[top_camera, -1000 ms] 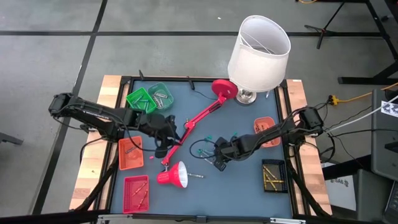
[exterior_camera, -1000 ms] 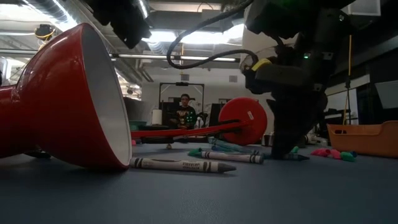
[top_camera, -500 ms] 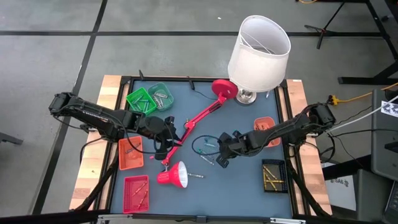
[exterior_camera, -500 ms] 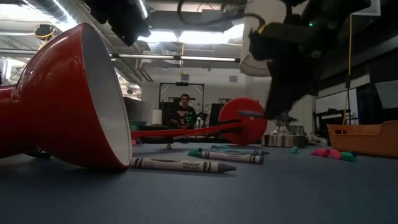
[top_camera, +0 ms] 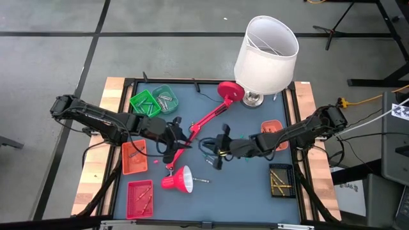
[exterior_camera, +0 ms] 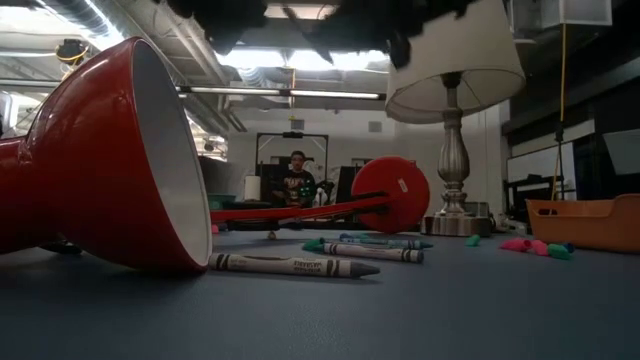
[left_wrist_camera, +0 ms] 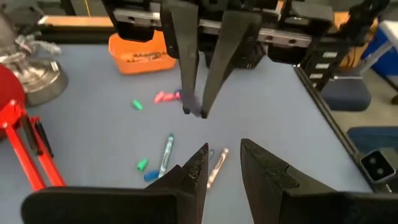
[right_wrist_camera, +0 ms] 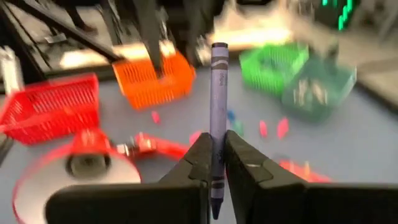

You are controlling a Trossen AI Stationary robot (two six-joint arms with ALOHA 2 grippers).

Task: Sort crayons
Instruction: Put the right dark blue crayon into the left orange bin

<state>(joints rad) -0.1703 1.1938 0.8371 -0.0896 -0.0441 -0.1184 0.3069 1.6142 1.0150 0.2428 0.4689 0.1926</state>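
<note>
- My right tool (right_wrist_camera: 215, 163) pinches a purple crayon (right_wrist_camera: 217, 118) upright, lifted over the bench (top_camera: 255, 191) middle.
- My left tool (left_wrist_camera: 222, 163) stands partly open, empty, beside the red lamp arm (top_camera: 208, 120).
- Loose crayons (exterior_camera: 292, 266) lie on the bench.

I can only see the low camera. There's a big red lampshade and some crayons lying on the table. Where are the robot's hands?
Observer: Both are above the table's middle. The right gripper is shut on a thin purple paper-wrapped crayon.
Operator: And the other hand?
Observer: The left gripper is open and empty, beside the long red lamp arm.
Operator: Where could crayons go?
Observer: Small baskets stand along the table's sides, such as an orange mesh basket and a red mesh basket on the left.
</note>
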